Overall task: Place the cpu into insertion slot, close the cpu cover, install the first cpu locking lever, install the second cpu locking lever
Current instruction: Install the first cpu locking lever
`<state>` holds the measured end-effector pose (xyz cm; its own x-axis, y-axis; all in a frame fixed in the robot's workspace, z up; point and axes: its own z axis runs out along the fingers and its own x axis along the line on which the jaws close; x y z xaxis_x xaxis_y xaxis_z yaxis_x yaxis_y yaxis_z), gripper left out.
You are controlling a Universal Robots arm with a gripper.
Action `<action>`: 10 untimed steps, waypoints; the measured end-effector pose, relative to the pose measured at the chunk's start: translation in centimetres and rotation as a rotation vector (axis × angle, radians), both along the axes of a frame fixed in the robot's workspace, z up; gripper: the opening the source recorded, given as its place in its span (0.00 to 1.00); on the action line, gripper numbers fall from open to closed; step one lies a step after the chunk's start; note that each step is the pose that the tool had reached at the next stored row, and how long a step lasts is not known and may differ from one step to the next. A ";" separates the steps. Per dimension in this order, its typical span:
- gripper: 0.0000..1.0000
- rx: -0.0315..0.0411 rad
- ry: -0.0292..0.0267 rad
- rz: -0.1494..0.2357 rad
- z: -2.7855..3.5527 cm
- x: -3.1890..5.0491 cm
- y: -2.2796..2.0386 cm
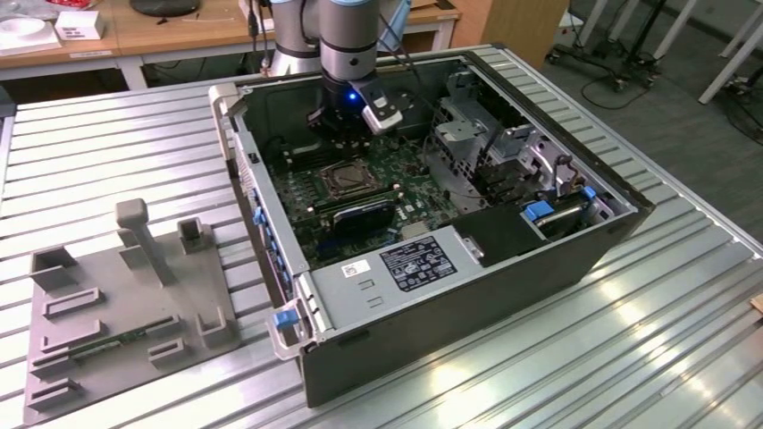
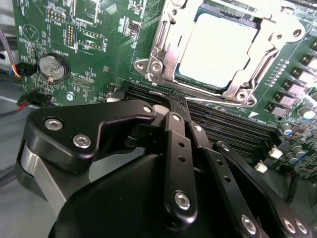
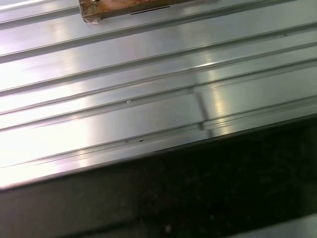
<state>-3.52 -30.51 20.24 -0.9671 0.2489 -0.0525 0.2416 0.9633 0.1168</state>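
Grey square metal cpu (image 2: pixel 218 49) lies in silver-rimmed insertion slot (image 1: pixel 346 180) on green motherboard (image 2: pixel 99 29), inside black metal computer case (image 1: pixel 477 295) on ribbed table (image 1: pixel 120 152).

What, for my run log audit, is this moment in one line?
cpu: seated | cpu cover: down around it | gripper: shut, empty, near memory slots

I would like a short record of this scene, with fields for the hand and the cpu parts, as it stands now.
hand: shut, nothing held, close to the memory slots
cpu: seated in the insertion slot, grey face up
cpu cover: down, framing the cpu
computer case: open, lying on the ribbed metal table
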 end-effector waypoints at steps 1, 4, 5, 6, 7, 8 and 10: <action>0.11 0.0001 0.0000 -0.015 0.00 0.00 0.00; 0.11 0.0000 0.0000 -0.039 0.00 0.01 -0.01; 0.11 0.0000 0.0000 -0.042 0.00 0.00 0.00; 0.11 -0.0001 0.0001 -0.042 0.00 0.00 0.00; 0.11 -0.0003 0.0001 -0.043 0.00 0.00 0.02; 0.11 -0.0003 0.0000 -0.043 0.00 -0.01 0.05; 0.11 -0.0018 -0.0001 -0.042 -0.01 -0.02 0.06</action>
<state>-3.54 -30.44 20.23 -0.9556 0.2897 -0.0531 0.2823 0.9524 0.1151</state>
